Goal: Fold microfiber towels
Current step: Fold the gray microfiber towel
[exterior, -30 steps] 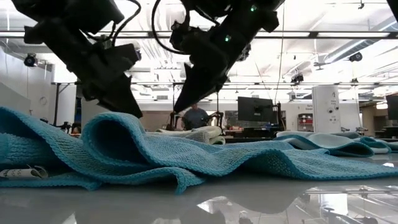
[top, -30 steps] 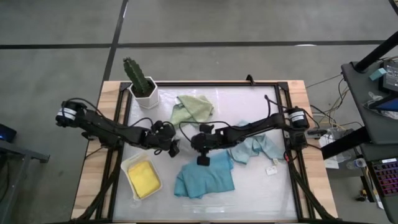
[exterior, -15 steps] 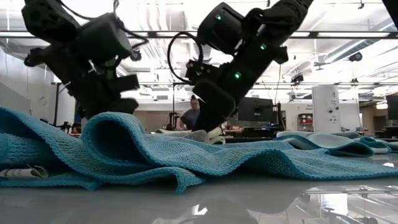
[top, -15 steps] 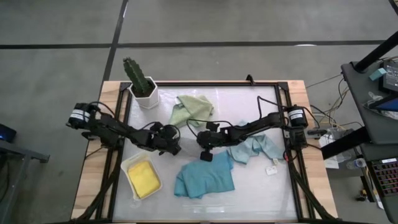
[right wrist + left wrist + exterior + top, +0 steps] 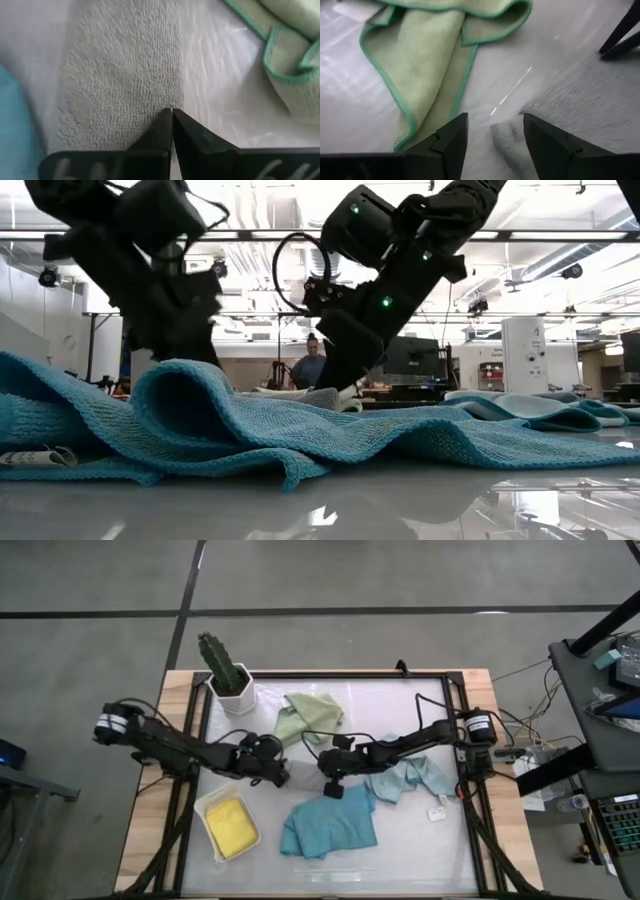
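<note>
Left gripper [image 5: 492,132] has swung back in, fingers spread, over the grey towel [image 5: 120,80] mid-table beside the sage green towel [image 5: 310,715], while the right gripper [image 5: 172,127] stays closed, pressing on it, so a fold looks imminent.

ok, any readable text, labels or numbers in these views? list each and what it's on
None can be read.
Small white tag on the table beside the pale blue towel: print too small to make out.
White tag at the teal towel in the low view: too blurred to read.
Monitor in the room behind: nothing legible.
</note>
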Motion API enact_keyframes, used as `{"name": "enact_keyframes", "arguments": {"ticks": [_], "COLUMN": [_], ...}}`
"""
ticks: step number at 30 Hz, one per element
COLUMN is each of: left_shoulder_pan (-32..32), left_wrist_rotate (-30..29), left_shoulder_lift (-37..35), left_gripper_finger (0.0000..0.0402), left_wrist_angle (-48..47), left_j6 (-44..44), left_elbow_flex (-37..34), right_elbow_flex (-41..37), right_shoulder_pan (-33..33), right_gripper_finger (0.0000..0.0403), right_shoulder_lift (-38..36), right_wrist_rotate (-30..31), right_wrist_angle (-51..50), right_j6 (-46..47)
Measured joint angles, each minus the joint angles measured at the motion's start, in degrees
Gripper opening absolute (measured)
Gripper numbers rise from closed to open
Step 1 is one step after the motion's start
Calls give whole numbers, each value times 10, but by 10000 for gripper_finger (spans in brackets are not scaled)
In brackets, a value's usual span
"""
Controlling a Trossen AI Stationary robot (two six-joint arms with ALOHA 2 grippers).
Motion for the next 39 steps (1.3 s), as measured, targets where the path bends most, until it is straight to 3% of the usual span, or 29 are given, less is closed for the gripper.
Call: {"name": "enact_keyframes", "arguments": {"ticks": [6,14,24,32,39], "left_shoulder_pan": [-22,-59,-59,-59,-62], "left_wrist_rotate": [56,101,119,120,84], "left_shoulder_lift": [-30,18,77,53,24], "left_gripper_finger": [176,176,176,176,176], "left_wrist_angle": [23,110,81,40,81], "left_j6": [12,60,40,40,59], "left_elbow_flex": [-4,-5,-5,-3,5], "right_elbow_flex": [3,2,0,0,8], "right_shoulder_pan": [3,7,12,12,6], "right_gripper_finger": [9,9,9,9,9], "right_shoulder_lift": [-19,-31,25,28,4], "right_wrist_rotate": [-39,-160,-165,-166,-169], "right_wrist_angle": [-3,-11,57,64,62], "right_j6": [-9,-12,2,-21,-84]}}
